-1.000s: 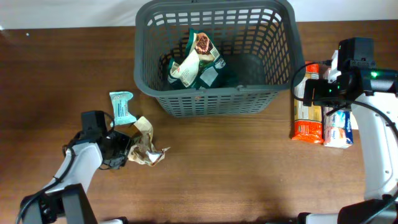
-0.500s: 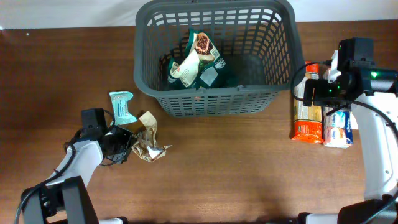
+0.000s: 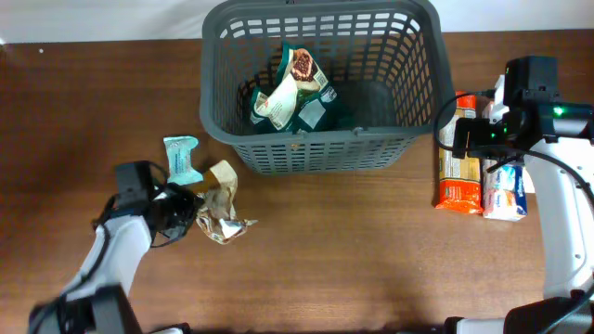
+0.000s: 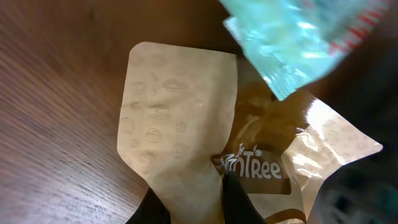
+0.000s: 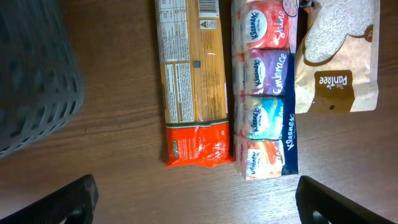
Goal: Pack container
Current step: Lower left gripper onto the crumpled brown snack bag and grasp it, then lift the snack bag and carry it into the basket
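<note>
Partly packed: green packets (image 3: pixel 297 93) inside container (image 3: pixel 320 136), left end effector (image 3: pixel 188 211) gripping tan pouch (image 4: pixel 180 124), right end effector (image 5: pixel 196 202) open above pasta (image 5: pixel 193 81).

Your left arm (image 3: pixel 116 250) reaches in from the near left, wrist low, with its gripper (image 3: pixel 190 215) pinched shut on a tan packet (image 4: pixel 180 143). Your right arm (image 3: pixel 566 213) stands at the far right. Its gripper (image 5: pixel 199 205) points downward, jaws spread wide, apparently hovering above the table.

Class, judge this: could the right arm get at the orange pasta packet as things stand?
Probably yes. The open right gripper hangs directly above the pasta packet and nothing lies on it, though the tissue pack lies close along one long side.
</note>
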